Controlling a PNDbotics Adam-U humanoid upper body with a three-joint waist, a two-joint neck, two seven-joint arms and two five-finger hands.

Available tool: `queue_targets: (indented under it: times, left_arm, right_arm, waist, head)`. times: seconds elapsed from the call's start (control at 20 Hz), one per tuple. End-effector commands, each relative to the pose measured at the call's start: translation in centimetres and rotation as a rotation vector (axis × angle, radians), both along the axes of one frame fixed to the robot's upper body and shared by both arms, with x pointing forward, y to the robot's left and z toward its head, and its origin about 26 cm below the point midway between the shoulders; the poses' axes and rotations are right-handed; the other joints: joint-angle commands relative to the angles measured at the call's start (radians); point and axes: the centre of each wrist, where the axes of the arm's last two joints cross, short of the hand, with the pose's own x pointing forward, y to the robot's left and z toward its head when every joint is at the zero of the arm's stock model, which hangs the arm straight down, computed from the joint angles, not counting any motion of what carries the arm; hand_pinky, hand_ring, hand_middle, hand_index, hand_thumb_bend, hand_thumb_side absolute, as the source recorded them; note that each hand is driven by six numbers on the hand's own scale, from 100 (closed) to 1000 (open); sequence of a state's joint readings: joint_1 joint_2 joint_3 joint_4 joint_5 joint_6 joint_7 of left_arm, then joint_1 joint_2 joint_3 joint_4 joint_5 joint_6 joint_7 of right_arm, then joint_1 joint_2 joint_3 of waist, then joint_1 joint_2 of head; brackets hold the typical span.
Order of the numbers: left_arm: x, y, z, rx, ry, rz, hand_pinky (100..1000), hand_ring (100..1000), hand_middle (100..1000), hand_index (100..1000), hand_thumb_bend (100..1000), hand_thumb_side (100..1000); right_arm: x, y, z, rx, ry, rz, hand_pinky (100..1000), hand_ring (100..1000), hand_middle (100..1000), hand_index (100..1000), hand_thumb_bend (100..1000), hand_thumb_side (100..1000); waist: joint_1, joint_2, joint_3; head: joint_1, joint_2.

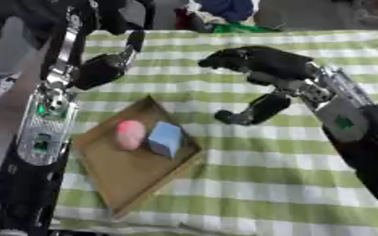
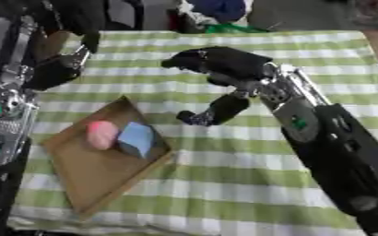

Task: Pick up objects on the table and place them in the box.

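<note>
The shallow brown box [image 1: 136, 184] lies nearest, its near corner by the desk's [image 1: 289, 184] front edge, set askew on the green-and-white checked cloth. Inside, toward its far end, a pink rounded object [image 1: 129, 133] sits just beside a light blue block [image 1: 166, 138]; whether they touch is hard to make out.

The right hand [image 1: 261, 69] hovers over the desk beyond and to the right of the box, fingers [image 1: 224, 59] reaching left in a relaxed curve and the thumb [image 1: 253, 113] hanging down, grasping nothing. Its forearm runs off the lower right edge, covering much of the cloth there.

The left hand [image 1: 99, 69] is over the desk's far left side, beyond the box's far corner. It reads only as a dark lump, so I cannot tell how its fingers are set. Its silver and black arm fills the left edge and hides the desk's left border.

Past the far edge, blurred blue, red and green shapes [image 1: 224, 16] show, cut off by the frame.
</note>
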State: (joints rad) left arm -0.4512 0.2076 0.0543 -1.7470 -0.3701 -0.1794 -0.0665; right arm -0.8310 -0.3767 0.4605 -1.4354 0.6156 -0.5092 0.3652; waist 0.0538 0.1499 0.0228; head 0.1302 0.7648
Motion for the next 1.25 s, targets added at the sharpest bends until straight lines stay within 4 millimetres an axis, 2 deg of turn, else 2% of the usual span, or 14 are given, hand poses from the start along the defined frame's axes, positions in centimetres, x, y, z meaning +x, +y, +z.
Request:
queue_targets:
  times: [0.05,0.2,0.5,0.65,0.8,1.0,1.05,1.25]
  left_arm:
    - [-0.3,1.0,1.0,0.02,-0.033,0.036,585,538,522,746,354,328]
    - [-0.3,1.4,0.7,0.019,-0.023,0.053,584,537,522,746,357,329]
    - [-0.4,2.2,-0.1,0.025,0.003,0.087,585,537,523,748,365,339]
    - [-0.4,2.5,-0.3,0.029,0.012,0.098,584,536,523,748,367,343]
    - [-0.5,2.7,-0.7,0.027,0.024,0.107,583,535,522,748,368,344]
    - [-0.6,2.8,-1.0,0.022,0.032,0.112,582,535,522,748,369,344]
    - [-0.6,2.9,-1.1,0.018,0.035,0.114,580,534,520,747,371,345]
    - [-0.8,3.0,-1.7,-0.001,0.049,0.122,579,534,518,746,372,344]
  right_arm:
    - [-1.4,-2.3,3.0,0.042,-0.064,-0.018,851,818,860,1000,365,506]
    - [-3.0,-4.1,4.1,0.096,-0.074,-0.038,851,813,848,1000,351,459]
    - [-6.6,-6.9,5.8,0.168,-0.101,-0.062,853,816,852,1000,388,377]
    - [-8.0,-8.0,5.9,0.185,-0.112,-0.088,852,810,841,1000,343,314]
    - [-9.0,-9.0,5.4,0.246,-0.1,-0.129,846,792,812,1000,223,282]
    - [-9.7,-9.6,5.1,0.311,-0.084,-0.161,845,791,810,1000,204,272]
    - [-9.7,-9.8,4.7,0.344,-0.067,-0.18,844,779,789,1000,100,223]
    - [-9.7,-10.7,2.5,0.512,0.029,-0.251,842,767,769,1000,100,272]
  waist:
    - [-0.002,-0.019,-0.006]
    - [-0.001,-0.018,-0.017]
    - [0.0,-0.016,-0.033]
    - [-0.003,-0.012,-0.034]
    - [-0.004,-0.01,-0.039]
    - [-0.005,-0.012,-0.044]
    - [-0.006,-0.01,-0.047]
    - [-0.006,-0.007,-0.064]
  head:
    - [0.015,0.002]
    - [0.024,-0.006]
    - [0.032,-0.018]
    - [0.038,-0.026]
    - [0.051,-0.028]
    - [0.061,-0.027]
    - [0.071,-0.028]
    - [0.091,-0.017]
